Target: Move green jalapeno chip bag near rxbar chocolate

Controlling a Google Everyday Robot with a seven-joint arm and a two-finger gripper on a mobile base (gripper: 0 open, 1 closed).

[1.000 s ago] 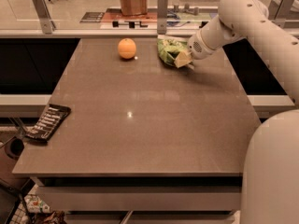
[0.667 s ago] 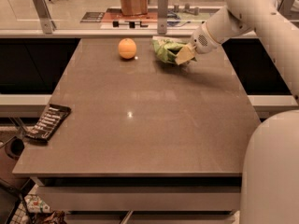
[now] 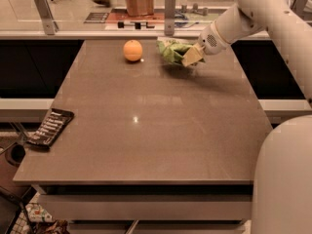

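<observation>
The green jalapeno chip bag [image 3: 171,51] is at the far middle of the table, lifted a little above the surface with a shadow under it. My gripper [image 3: 190,56] is shut on the bag's right side, with the white arm reaching in from the upper right. The rxbar chocolate [image 3: 50,127], a flat black bar with white lettering, lies at the table's left edge, near the front, far from the bag.
An orange fruit [image 3: 132,50] sits on the brown table [image 3: 156,130] just left of the bag. A glass barrier with metal posts [image 3: 169,6] runs along the table's far edge. My white base [image 3: 282,179] fills the lower right.
The gripper has lifted the green bag slightly off the table and moved it a little up and left. The orange and the bar have not moved.
</observation>
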